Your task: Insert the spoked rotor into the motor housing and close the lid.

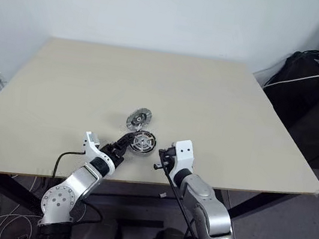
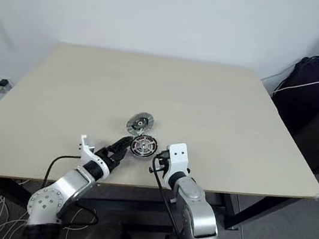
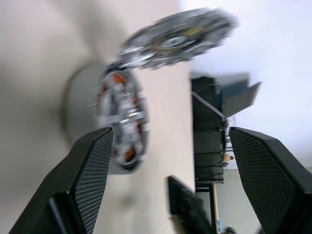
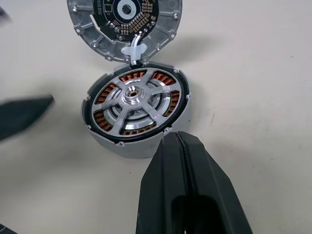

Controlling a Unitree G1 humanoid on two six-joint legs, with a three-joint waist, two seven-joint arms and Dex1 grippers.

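A: What does everything sit on?
B: The tan table (image 1: pixel 220 117). Near its front edge stands the motor housing (image 4: pixel 139 141), with the spoked rotor (image 4: pixel 134 101) lying inside it, copper windings visible through the gaps. The lid (image 4: pixel 124 22) leans open at the housing's far side, joined to it by a white wire.

A: And the hands?
B: The left gripper (image 3: pixel 170 161) is spread wide and holds nothing; the housing is just ahead of its fingers, toward one of them. The right gripper (image 4: pixel 183 146) is pressed shut, empty, its tip just beside the housing's near wall.
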